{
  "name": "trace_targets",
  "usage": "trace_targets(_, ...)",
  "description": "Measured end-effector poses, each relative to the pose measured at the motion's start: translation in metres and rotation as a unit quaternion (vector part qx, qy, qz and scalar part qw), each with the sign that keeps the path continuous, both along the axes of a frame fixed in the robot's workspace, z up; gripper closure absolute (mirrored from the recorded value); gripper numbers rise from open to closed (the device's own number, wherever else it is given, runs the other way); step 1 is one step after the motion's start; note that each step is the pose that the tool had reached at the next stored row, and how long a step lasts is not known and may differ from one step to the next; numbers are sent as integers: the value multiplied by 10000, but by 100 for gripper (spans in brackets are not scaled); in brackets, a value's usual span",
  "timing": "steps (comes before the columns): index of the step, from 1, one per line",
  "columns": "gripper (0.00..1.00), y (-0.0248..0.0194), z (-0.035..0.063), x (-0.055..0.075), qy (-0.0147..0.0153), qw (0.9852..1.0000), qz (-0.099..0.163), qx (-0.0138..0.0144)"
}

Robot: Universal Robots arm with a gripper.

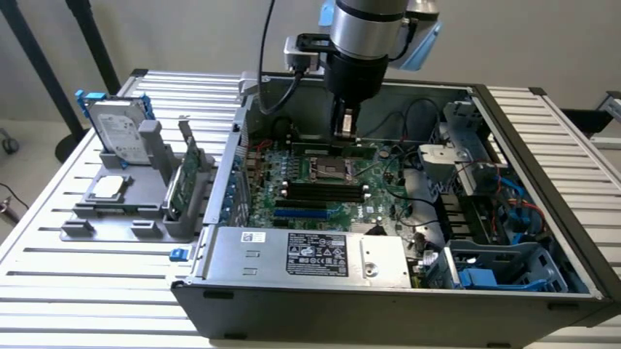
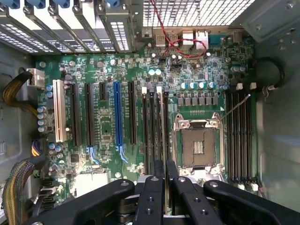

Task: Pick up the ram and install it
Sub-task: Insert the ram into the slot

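Fingers of the gripper (image 1: 345,132) press nearly together, seemingly pinching the ram (image 1: 330,148) by its top edge. It stands over the motherboard (image 2: 108,126) beside the socket (image 2: 198,146), away from the corners. Light, thin and brittle, so grip the bare edge, not the chips.

Matt black jaws, glossy green motherboard (image 2: 107,140), bare grey sheet-metal case (image 1: 388,309)

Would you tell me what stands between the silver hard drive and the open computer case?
The green expansion card, upright in the grey holder, stands between the hard drive and the case, as the exterior view shows.
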State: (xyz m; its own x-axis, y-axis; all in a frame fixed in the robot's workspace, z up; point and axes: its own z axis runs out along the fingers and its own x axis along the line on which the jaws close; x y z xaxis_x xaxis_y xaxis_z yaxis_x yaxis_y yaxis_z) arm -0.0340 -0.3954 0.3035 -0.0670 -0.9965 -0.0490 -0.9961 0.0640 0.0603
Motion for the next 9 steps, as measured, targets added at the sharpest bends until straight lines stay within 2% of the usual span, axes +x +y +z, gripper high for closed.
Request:
trace_targets(4,86,-36,-73,0,0,10000,0,0)
trace_targets(9,86,-120,-163,0,0,10000,0,0)
